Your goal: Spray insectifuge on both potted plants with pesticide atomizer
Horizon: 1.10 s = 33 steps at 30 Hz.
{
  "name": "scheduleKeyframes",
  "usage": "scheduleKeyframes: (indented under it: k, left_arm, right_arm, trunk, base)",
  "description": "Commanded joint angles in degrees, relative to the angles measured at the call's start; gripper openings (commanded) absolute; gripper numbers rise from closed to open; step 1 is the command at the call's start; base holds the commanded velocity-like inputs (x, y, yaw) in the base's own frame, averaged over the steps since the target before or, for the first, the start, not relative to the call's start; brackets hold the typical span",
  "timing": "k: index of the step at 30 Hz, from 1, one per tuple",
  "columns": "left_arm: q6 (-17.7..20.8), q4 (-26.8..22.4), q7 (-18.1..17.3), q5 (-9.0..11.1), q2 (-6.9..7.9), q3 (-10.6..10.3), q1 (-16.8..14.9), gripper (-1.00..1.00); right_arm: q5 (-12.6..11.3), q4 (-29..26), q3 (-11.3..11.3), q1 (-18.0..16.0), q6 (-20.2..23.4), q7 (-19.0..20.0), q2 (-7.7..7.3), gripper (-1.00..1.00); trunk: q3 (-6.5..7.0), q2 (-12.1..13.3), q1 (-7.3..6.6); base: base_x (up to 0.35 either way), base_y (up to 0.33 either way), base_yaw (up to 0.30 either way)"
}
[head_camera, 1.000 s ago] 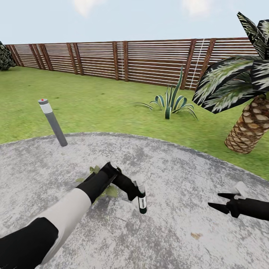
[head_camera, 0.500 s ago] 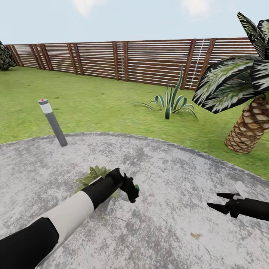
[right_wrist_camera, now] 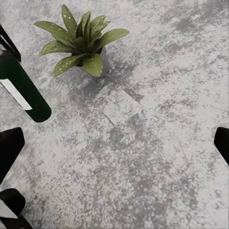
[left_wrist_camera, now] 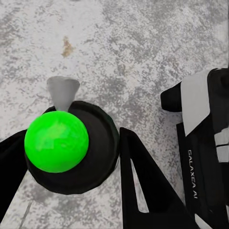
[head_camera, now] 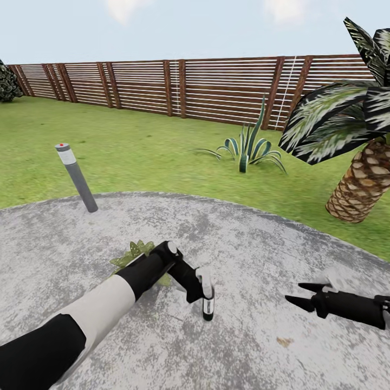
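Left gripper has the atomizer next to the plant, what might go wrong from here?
The potted plant sits partly behind the left forearm, so swinging the arm may knock its pot over. The pesticide atomizer hangs bottle-down from the left gripper; a jerk might loosen it. The open right gripper hovers nearby and might collide.

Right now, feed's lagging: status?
Left gripper shut on atomizer, above patio. Right gripper open, empty. Plant beside the bottle, partly behind left forearm.
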Motion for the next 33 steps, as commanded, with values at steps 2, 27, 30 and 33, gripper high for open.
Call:
scheduleKeyframes:
  k: [2,27,30,33]
  left_arm:
    - [0.42,0.21,-0.14,-0.17,-0.03,0.38,-0.02,-1.00]
    - [-2.95,3.54,0.42,-0.33,0.08,0.42,0.51,-1.00]
    - [-2.95,3.53,-0.58,-0.41,0.08,0.37,0.51,-1.00]
    - [-2.95,3.60,-0.75,-0.42,0.08,0.36,0.51,-1.00]
  right_arm:
    - [-0.26,0.00,-0.02,-0.03,0.36,0.06,0.81,1.00]
    - [0.62,-0.09,9.58,-8.64,0.80,-0.04,13.96,1.00]
    - [0.62,-0.09,9.85,-8.65,0.80,-0.02,13.94,-1.00]
    - [0.62,-0.09,10.04,-8.65,0.80,-0.02,13.94,-1.00]
  trunk:
    - [-0.05,-0.02,-0.01]
    - [-0.05,-0.02,-0.01]
    - [-0.05,-0.02,-0.01]
    - [-0.05,-0.02,-0.01]
  base:
    - [0.000,0.000,0.000]
    - [0.000,0.000,0.000]
    - [0.000,0.000,0.000]
    - [0.000,0.000,0.000]
